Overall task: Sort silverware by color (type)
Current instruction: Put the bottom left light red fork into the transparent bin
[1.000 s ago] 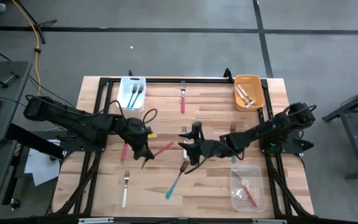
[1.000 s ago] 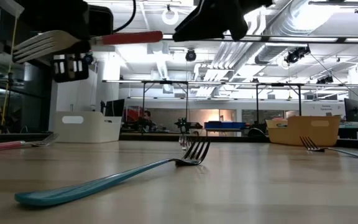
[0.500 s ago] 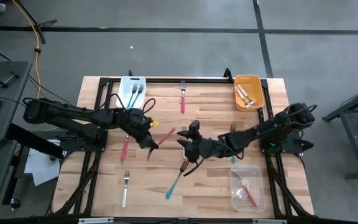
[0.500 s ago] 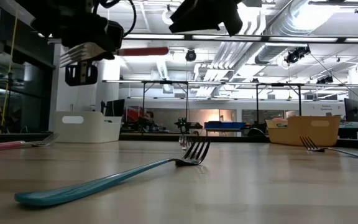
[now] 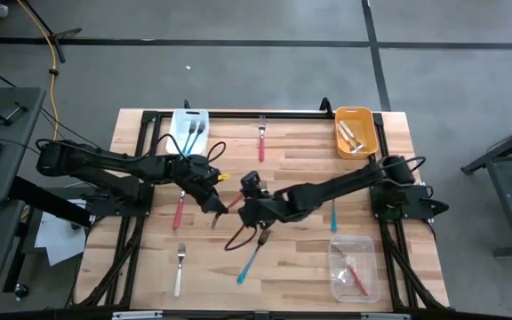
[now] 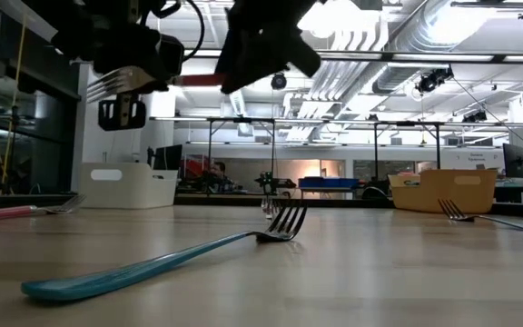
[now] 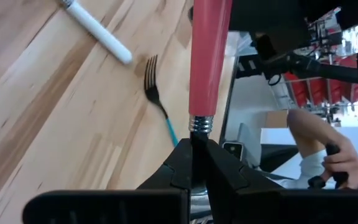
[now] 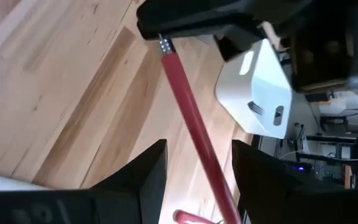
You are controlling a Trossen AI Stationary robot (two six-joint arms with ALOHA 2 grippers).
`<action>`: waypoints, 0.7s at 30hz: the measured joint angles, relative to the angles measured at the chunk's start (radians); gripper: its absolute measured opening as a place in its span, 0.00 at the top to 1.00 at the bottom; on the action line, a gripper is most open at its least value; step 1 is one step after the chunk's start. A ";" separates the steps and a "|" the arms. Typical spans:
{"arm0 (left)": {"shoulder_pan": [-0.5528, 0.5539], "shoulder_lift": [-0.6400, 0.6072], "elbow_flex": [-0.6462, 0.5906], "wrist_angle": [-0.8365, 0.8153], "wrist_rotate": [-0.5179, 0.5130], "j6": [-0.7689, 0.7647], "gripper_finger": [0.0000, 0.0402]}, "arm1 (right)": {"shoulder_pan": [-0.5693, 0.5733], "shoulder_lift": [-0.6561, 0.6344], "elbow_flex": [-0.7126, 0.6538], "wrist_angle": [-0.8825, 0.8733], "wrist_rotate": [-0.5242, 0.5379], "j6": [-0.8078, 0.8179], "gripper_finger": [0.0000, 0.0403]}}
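My left gripper is over the table's middle, shut on a red-handled fork. The fork's tines are high above the table. Its red handle runs toward my right gripper, which is open with one finger on each side of the handle; I cannot tell whether they touch it. A teal fork lies flat on the wood below them. A pink fork, a white fork, another teal fork and a red fork also lie flat on the table. My left gripper pinches the red fork between its two fingers at the metal neck, just below the red handle. The fork is lifted clear of the table and roughly level, with tines on one side of the fingers and the handle on the other.
A white bin with teal-handled forks stands at the far left, an orange bin at the far right, and a clear bin holding a red fork at the near right. Both arms crowd the table's middle. A person shows in the left wrist view.
My left gripper has carried the red fork a little toward the far edge and the right, and the handle has swung round toward the far right. My right gripper has moved toward the table's left until its open fingers stand on either side of the red handle.
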 joint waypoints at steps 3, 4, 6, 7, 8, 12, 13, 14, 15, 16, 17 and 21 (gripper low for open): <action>-0.001 0.001 -0.001 -0.004 0.000 0.003 0.96 | -0.008 0.053 0.070 -0.066 0.000 -0.002 0.58; -0.001 0.001 -0.001 -0.004 0.000 0.005 0.96 | -0.009 0.065 0.088 -0.080 0.002 -0.003 0.59; -0.001 0.001 -0.001 -0.008 0.000 0.012 0.96 | -0.013 0.084 0.118 -0.101 0.007 -0.003 0.63; -0.001 0.001 -0.001 -0.007 0.000 0.013 0.96 | -0.013 0.090 0.127 -0.104 0.006 -0.003 0.65; -0.001 0.001 -0.001 -0.006 0.000 0.013 0.96 | -0.013 0.093 0.133 -0.112 0.006 -0.003 0.69; -0.001 0.001 -0.001 -0.012 0.001 0.025 0.96 | -0.013 0.097 0.140 -0.121 0.004 -0.007 0.85; -0.001 0.001 -0.001 -0.012 0.005 0.028 0.96 | -0.013 0.097 0.140 -0.135 -0.006 -0.010 0.89; -0.001 0.001 -0.001 -0.011 0.012 0.029 0.96 | -0.012 0.098 0.139 -0.151 -0.012 -0.012 0.93; -0.001 0.001 -0.001 -0.011 0.013 0.031 0.96 | -0.010 0.099 0.139 -0.156 -0.010 -0.009 0.94; -0.002 0.001 -0.001 -0.011 0.010 0.035 0.96 | -0.010 0.099 0.139 -0.159 -0.019 -0.005 0.94; -0.002 0.001 -0.001 -0.010 0.006 0.042 0.96 | -0.011 0.099 0.139 -0.162 -0.024 0.005 0.94; -0.001 0.001 -0.001 -0.012 0.000 0.087 0.95 | -0.014 0.098 0.139 -0.177 -0.054 0.076 0.92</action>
